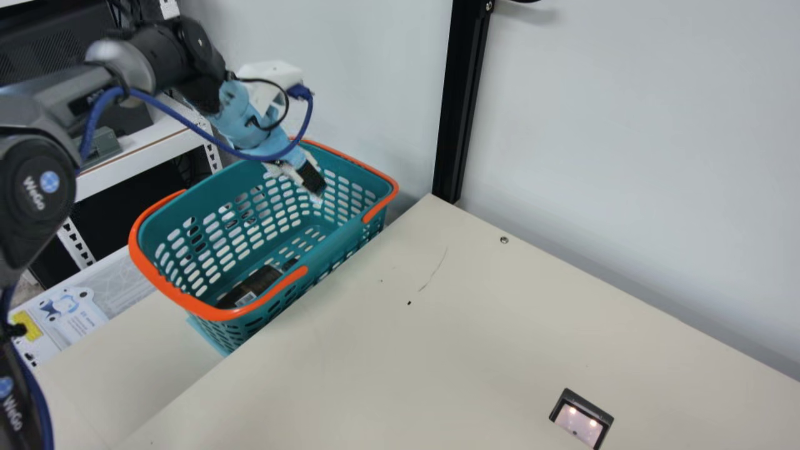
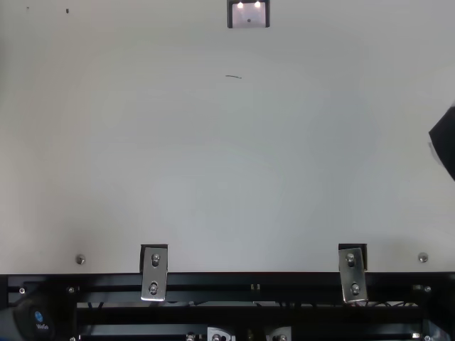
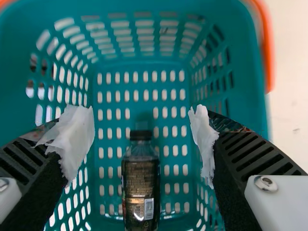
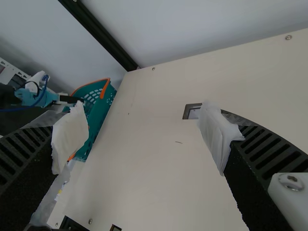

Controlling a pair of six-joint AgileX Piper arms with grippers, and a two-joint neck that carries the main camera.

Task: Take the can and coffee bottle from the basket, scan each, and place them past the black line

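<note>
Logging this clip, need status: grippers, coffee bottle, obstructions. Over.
Left gripper open, empty, over basket. Right gripper open, empty, facing table. Coffee bottle lying on basket floor. Nothing covers it; basket walls surround it.

Pale walls (image 1: 625, 156) behind, black upright post (image 1: 459, 100) at the main view's upper centre, cream desk (image 1: 475, 350) across lower right, white metal shelving (image 1: 137, 159) at left.

Coffee bottle (image 3: 140, 185) in basket (image 1: 340, 236); scanner (image 1: 580, 425) right of basket.
</note>
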